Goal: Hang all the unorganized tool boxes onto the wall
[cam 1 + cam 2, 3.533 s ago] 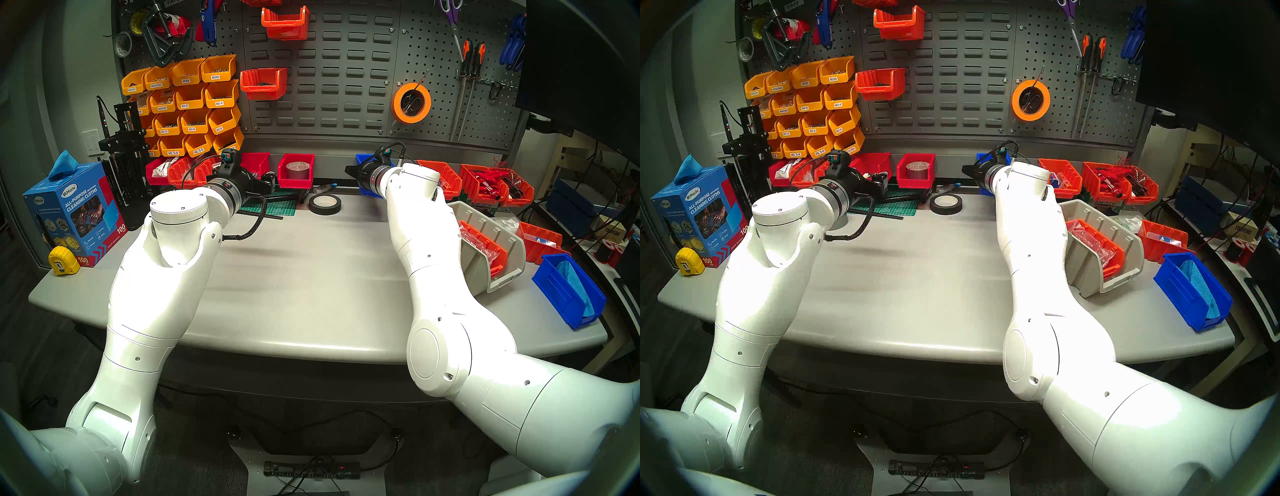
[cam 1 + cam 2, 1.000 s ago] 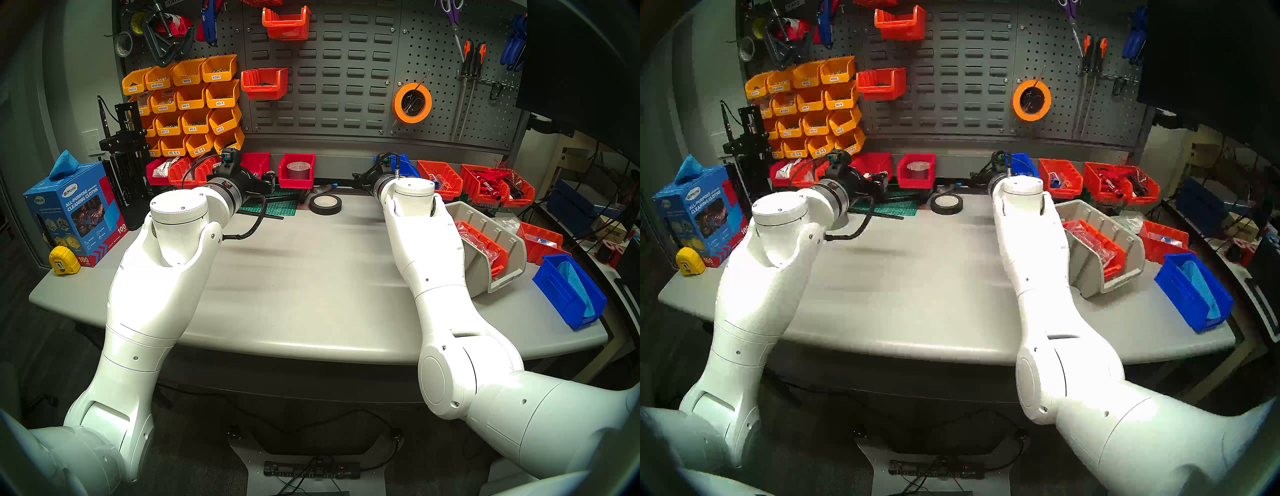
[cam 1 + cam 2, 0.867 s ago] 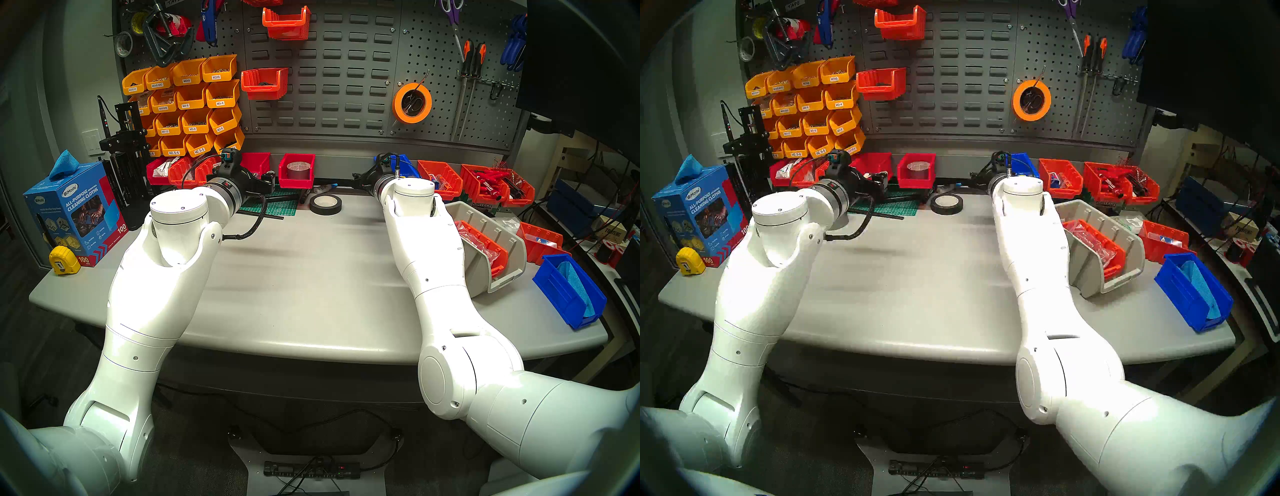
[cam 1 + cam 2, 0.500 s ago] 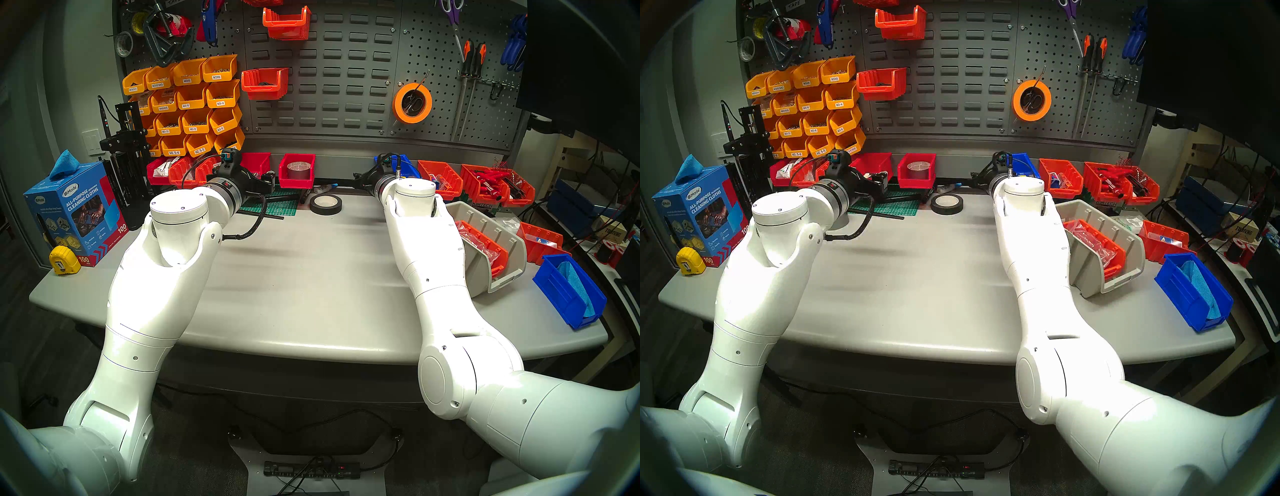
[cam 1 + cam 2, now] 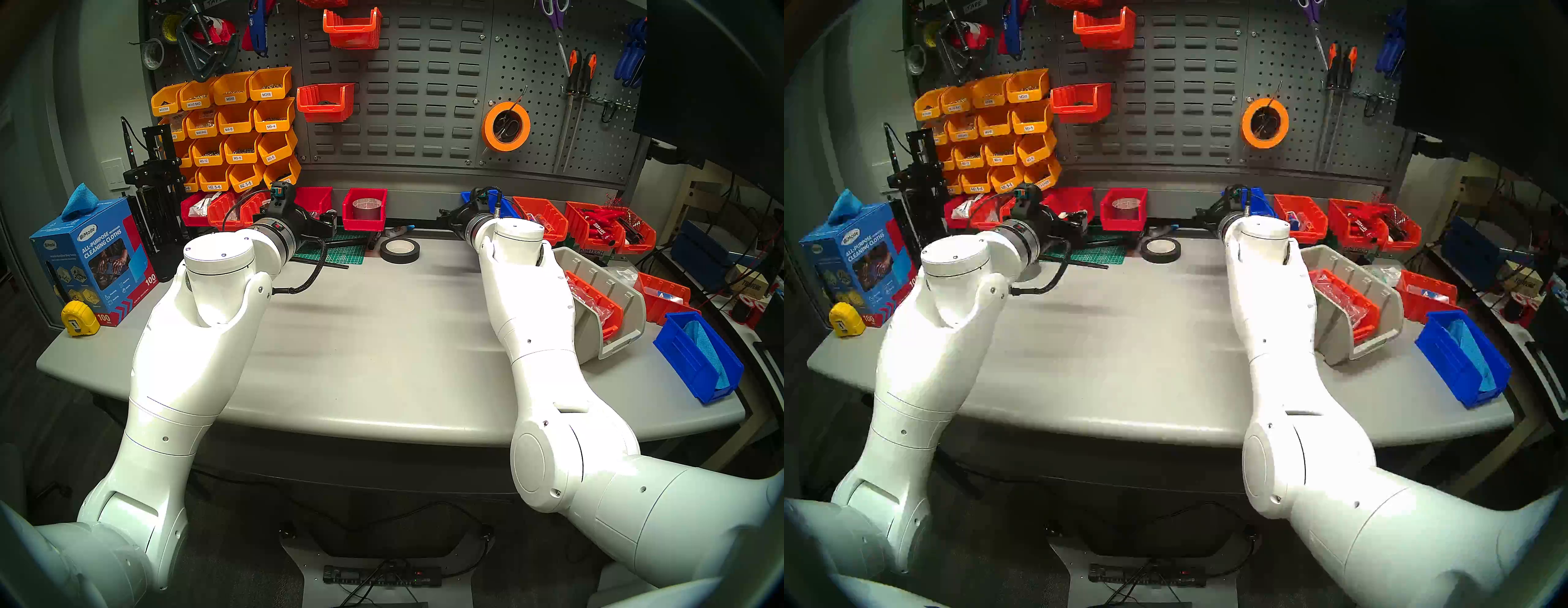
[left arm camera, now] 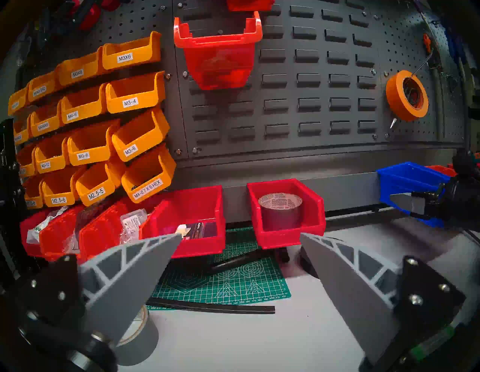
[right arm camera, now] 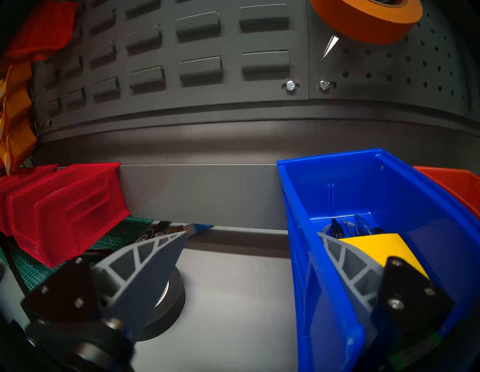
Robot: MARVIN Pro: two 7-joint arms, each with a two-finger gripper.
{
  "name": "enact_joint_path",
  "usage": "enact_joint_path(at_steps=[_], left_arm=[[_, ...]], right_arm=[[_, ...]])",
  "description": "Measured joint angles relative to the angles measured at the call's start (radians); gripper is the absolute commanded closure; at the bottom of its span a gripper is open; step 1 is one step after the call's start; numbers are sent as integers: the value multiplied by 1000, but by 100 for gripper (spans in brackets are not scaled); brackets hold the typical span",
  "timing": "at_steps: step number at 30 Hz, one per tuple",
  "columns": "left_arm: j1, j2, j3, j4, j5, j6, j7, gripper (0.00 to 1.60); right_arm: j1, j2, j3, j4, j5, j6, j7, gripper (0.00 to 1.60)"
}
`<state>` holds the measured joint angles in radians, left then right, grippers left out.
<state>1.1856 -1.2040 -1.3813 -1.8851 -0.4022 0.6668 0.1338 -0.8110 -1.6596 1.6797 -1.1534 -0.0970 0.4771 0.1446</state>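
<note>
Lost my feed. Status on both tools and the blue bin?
Left tool open, empty. Right tool open, straddling the blue bin side wall, one finger inside. Bin against the wall base, not hung.

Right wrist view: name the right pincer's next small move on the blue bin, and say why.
Probably close the right pincer on the blue bin's left side wall. One finger is already inside the bin beside the yellow pad, the other outside over the table, so the wall stands between open jaws, not yet pinched. A firm hold must come before lifting it toward the louvred wall.
</note>
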Motion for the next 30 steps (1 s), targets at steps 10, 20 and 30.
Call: enact_joint_path(at_steps=[10,20,30], left_arm=[[0,2,1,0,-3,0,2,0],[0,3,2,0,-5,0,4,0],[-1,5,4,0,-6,-2,5,0]], right_arm=[[-10,16,110,-26,-53,3,1,0],[-32,42,110,-50,-129,-23,43,0],[-66,81,87,-95,-168,-42,74,0]])
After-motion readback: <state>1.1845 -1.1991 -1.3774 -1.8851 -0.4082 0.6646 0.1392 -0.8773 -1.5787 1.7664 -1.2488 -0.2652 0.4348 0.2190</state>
